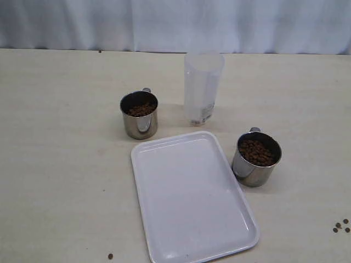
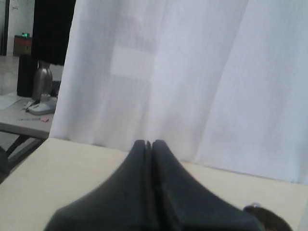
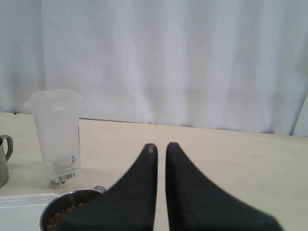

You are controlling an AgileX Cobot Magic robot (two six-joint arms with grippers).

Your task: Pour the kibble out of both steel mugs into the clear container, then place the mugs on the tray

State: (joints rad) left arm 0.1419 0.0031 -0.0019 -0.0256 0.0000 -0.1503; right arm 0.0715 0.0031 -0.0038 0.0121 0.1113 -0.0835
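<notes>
Two steel mugs hold kibble: one left of the clear container, the other right of the white tray. The container stands upright behind the tray and looks empty. Neither gripper shows in the exterior view. My left gripper is shut with its fingers pressed together, holding nothing, above the table; a mug rim peeks in at the corner. My right gripper is shut on nothing, a thin slit between its fingers. It hovers back from the right mug, facing the curtain.
A few stray pellets lie at the table's right front, and one more lies near the tray's front left corner. A white curtain hangs behind the table's far edge. The tray's corner shows beside the right mug.
</notes>
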